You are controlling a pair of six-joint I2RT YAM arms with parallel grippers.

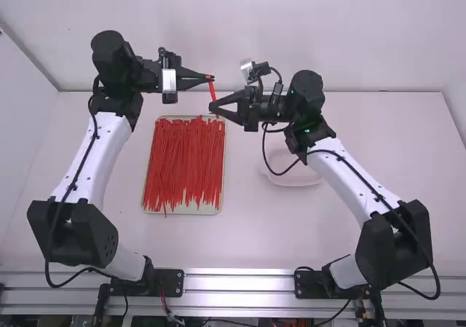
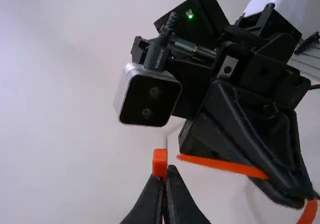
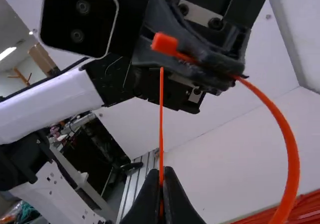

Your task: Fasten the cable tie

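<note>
Cable tie: a red cable tie (image 1: pixel 212 90) is held in the air between two robot arms, above the far end of the tray (image 1: pixel 198 210) and clear of the white table (image 1: pixel 255 232).
Left gripper: the left gripper (image 1: pixel 207 76) has its jaws pressed together on the tie's square head.
Right gripper: the right gripper (image 1: pixel 216 108), just below and beside the left one, pinches the thin tail end between closed jaws.
High view: the tie reads as one short, straight red stroke from gripper to gripper.
Left wrist view: close in, the head (image 2: pixel 160 161) stands up from the tips of the arm's own fingers, and the strap runs off sideways across the right gripper's black body (whose silver wrist camera (image 2: pixel 147 97) faces the lens).
Right wrist view: the tie is bent into a loop here. The tail (image 3: pixel 161 119) rises straight from the arm's own fingers towards the head (image 3: pixel 164 42), and the strap arcs out wide on one side.
Around: spare ties (image 1: pixel 186 159) lie in a dense red pile on the tray, and a pale shallow container (image 1: pixel 295 178) sits under the right arm.
In the way: a black cable (image 1: pixel 266 163) from the right arm hangs across the container's near side.
</note>
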